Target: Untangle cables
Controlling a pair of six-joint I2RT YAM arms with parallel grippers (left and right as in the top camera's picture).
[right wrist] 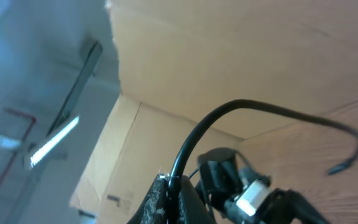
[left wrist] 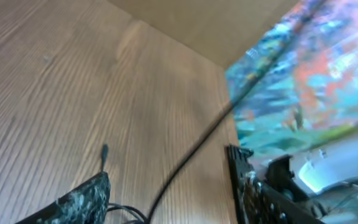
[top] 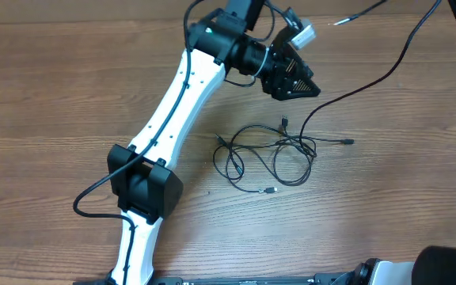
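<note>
**Finding.** The cables [top: 267, 154] lie as a loose knot of overlapping loops on the tabletop [top: 54, 79], just right of centre. Their plug ends splay out to the near side and to the right. One long strand [top: 386, 67] leaves the knot and runs off toward the far right.

**Left tool** [left wrist: 168, 163]: the fingers are apart and hold nothing. It hangs just beyond the far side of the knot. In its wrist view a strand crosses the gap diagonally without being pinched.

**Right tool** [right wrist: 173, 183]: it is closed on a black strand that rises from its tips. This is judged to be the long strand, though the overhead view does not show the grip itself.

**Assessment.** The step in hand appears to be the left tool taking over the raised strand that the right tool holds.

**Recommendations.**
- Close on the raised strand in mid-air, between the knot and the right tool, not at a crossing where two wires stack.
- Close only once one wire alone sits between the fingers.
- Draw away from the right tool's hold, so the loops open rather than cinch.

**Risk.** Catching two wires would drag the whole knot along.
</note>
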